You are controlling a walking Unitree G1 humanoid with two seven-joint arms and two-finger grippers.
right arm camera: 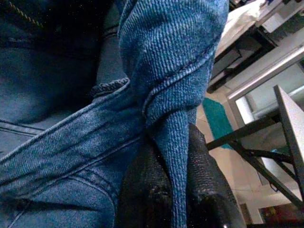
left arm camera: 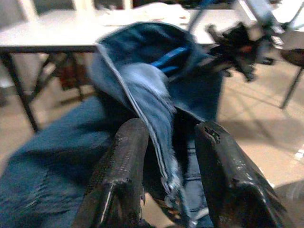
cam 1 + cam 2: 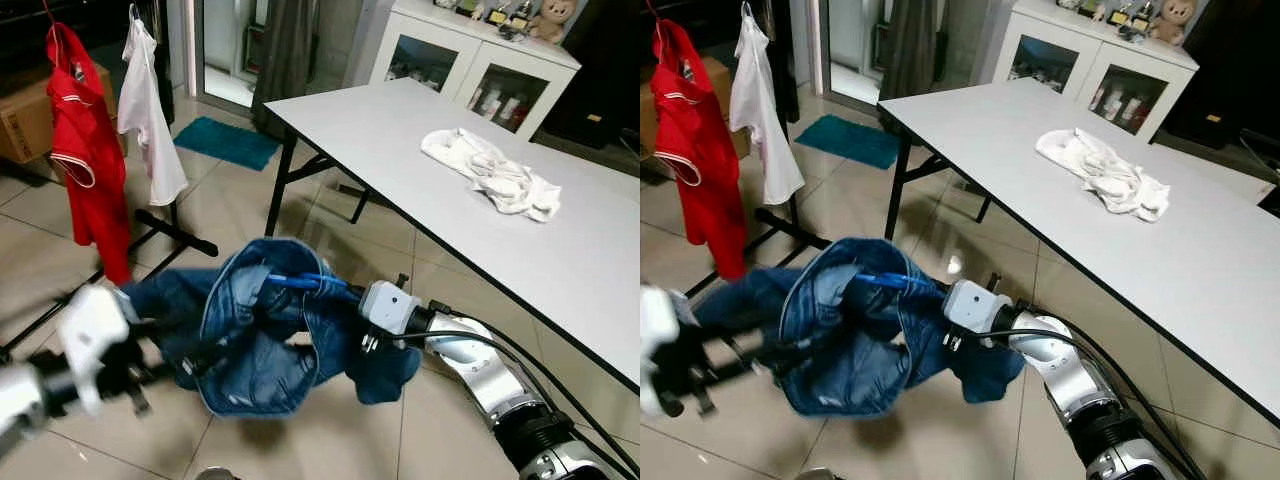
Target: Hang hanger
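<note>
A pair of blue denim jeans (image 3: 255, 335) hangs in the air between the robot's two arms, above the tiled floor (image 3: 330, 420) and just in front of the white folding table (image 3: 480, 190). A blue hanger (image 3: 300, 281) sits inside the open waistband, one blue bar showing across the gap near the top of the garment.

The right gripper (image 1: 176, 190) has its two black fingers pressed together on a fold of denim; in the right wrist view a strip of cloth is pinched tightly between the pads. Its silver arm (image 3: 480, 370) reaches in from the lower right, the wrist touching the jeans' edge.

The left gripper (image 2: 166, 185) is at the other side of the jeans. In its wrist view the fingers (image 2: 126, 161) stand a little apart with a seamed denim edge running between them, not yet gripping the cloth.

Well apart, on the robot's left, a red shirt (image 3: 85, 150) and a white garment (image 3: 148, 110) hang from a dark clothes rack (image 3: 170, 230). A crumpled white cloth (image 3: 490, 172) lies on the table. A teal mat (image 3: 228, 142) lies on the floor beyond, and a white glass-door cabinet (image 3: 470, 60) stands behind the table
</note>
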